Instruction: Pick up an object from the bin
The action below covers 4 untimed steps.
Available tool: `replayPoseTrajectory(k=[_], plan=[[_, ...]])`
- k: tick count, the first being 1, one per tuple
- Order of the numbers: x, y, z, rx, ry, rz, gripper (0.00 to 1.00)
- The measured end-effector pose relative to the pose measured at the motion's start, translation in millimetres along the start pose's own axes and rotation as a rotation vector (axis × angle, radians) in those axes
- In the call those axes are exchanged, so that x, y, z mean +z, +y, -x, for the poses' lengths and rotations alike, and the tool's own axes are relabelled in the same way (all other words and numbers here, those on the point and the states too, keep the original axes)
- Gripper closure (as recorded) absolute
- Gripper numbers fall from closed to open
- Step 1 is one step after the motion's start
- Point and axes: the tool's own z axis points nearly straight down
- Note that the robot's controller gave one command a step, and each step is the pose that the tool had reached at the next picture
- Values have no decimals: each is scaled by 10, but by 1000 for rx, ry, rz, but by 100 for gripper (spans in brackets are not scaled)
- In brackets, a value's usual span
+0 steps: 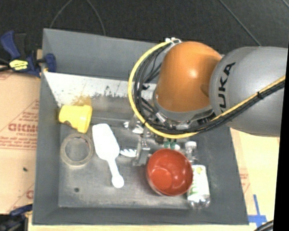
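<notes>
Just left of the red bowl [169,172], close against its rim, my gripper [140,156] is down near the floor of the grey bin [127,196]. It sits under my orange wrist cover [185,76] and the loop of yellow and black cables [136,94]. Whether the gripper is apart or together I cannot tell.

Nearest to it is a small white-and-green piece [127,152], too small to name. It lies just beside the gripper on the side away from the bowl.

Further left of the bowl is a white plastic scoop [106,143], its handle pointing toward the bin's near wall. Beyond the scoop a ring of clear tape [77,151] lies flat.

Up and left of the bowl, past the scoop, a yellow cup [76,116] lies on its side. Against the bowl's right side rests a clear bottle [198,185] with a green-and-white label. The bowl itself stands upright, mouth up.
</notes>
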Motion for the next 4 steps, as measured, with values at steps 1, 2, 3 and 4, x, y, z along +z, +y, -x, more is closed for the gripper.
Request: replayPoseTrajectory(k=[1,2,3,4], plan=[[-37,-6,16,4,-7,1,0],[1572,611,-275,189,-2,1,0],[712,412,-69,158,-21,3,0],[1234,1055,-162,24,5,-1,0]])
